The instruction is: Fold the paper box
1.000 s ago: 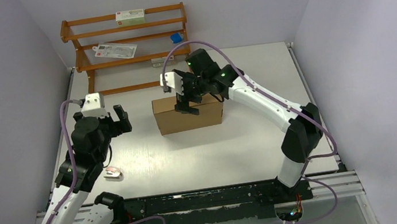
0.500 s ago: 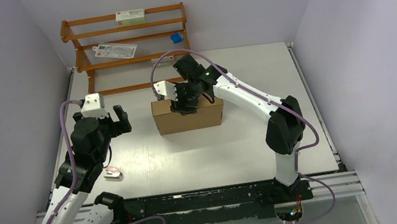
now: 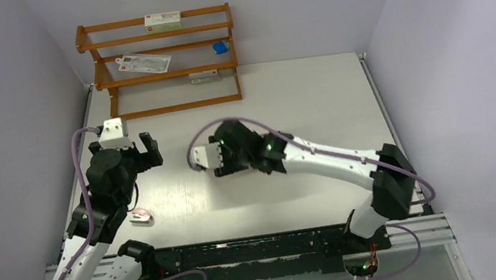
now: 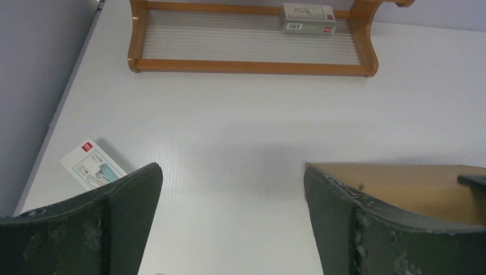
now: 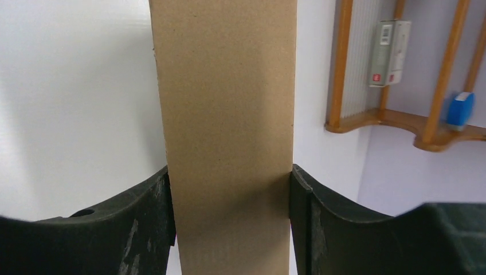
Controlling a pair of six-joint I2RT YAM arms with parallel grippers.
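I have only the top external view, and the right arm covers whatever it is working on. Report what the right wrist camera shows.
Observer: The right gripper is closed on the paper box, one finger against each brown side.
Operator: Now give me the left wrist view.
Observer: The left gripper is open with nothing between its fingers. The paper box shows beyond its right-hand finger, folded, with a flat brown face towards the camera.
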